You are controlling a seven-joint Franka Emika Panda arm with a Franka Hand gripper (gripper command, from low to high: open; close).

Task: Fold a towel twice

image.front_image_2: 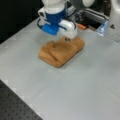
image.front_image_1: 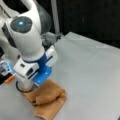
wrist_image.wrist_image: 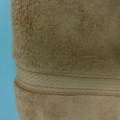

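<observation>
The table [image.front_image_2: 82, 82] was the largest thing in sight, one pale grey sheet that filled most of both front views, with a dark perforated board showing at a front view's bottom left corner [image.front_image_2: 15, 107].

Next in size was the single arm [image.front_image_1: 27, 37], white with a blue collar, which reached down from a front view's top left. Its tool [image.front_image_2: 67, 38] hung directly over the towel, though how close to the cloth I could not tell; whether its jaws were released or clenched on the fabric I could not tell either, since the arm's body hid them in a front view [image.front_image_1: 32, 86] and the wrist view showed no fingers at all.

There was one towel [image.front_image_2: 61, 50], tan orange-brown, lying on the table under the arm. It was no flat square: in both front views it lay as a compact, thick bundle with overlapping layers and a rounded doubled edge, and it looked rumpled rather than neat. I judged that at least one fold was already made and that the second was either being laid or had just been laid. The wrist view was filled almost wholly by the towel [wrist_image.wrist_image: 65, 40], with one ribbed band running across it and a strip of blue at the left edge.

Smallest was one orange object [image.front_image_2: 81, 26] at the table's edge, apart from the towel.
</observation>
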